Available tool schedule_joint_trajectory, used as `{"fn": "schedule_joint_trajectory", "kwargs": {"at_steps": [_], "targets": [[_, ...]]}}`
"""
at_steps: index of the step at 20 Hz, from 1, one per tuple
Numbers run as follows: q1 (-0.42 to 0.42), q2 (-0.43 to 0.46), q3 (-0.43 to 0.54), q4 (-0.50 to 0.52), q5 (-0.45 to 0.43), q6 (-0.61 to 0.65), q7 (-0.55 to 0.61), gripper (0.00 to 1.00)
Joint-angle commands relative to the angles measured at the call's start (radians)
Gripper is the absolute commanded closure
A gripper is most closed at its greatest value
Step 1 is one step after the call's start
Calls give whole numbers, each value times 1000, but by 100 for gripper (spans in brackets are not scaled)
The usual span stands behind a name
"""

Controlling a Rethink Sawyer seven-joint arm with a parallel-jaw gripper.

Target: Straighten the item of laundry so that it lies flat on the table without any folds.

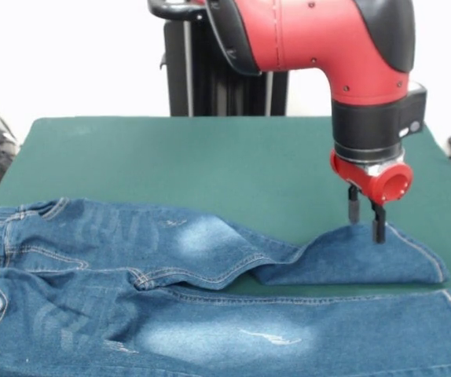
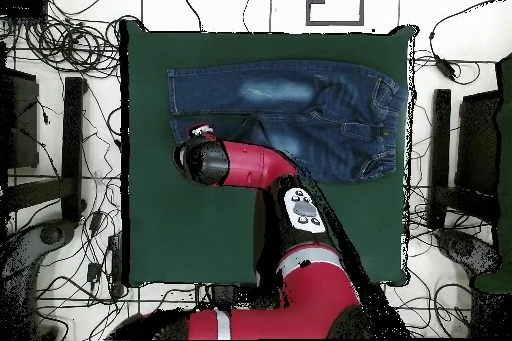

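Note:
The item of laundry [image 1: 170,290], a pair of blue jeans, lies along the near side of the green table [image 1: 210,157], waistband at the left and legs running right. The near leg lies flat. The far leg runs out to its hem at the right end, with a fold partway along it. My gripper [image 1: 366,224] hangs at the leg's far edge with its two black fingers [image 1: 379,224] apart and the tips above the denim. In the overhead view the jeans [image 2: 290,107] lie along the top of the table [image 2: 200,237], and the arm's wrist [image 2: 205,160] hides the gripper.
The jeans reach close to the table's near and left edges in the front view. Bare green cloth spreads behind the jeans toward the pedestal. Cables [image 2: 60,47] and black stands [image 2: 72,147] lie on the floor around the table.

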Motion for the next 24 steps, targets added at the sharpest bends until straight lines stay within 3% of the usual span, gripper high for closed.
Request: {"fn": "schedule_joint_trajectory", "kwargs": {"at_steps": [1, 15, 24], "targets": [[22, 85, 55, 19, -43, -52, -6, 0], [34, 160, 35, -6, -79, -130, -12, 0], [1, 138, 65, 26, -104, -134, -9, 0]]}}
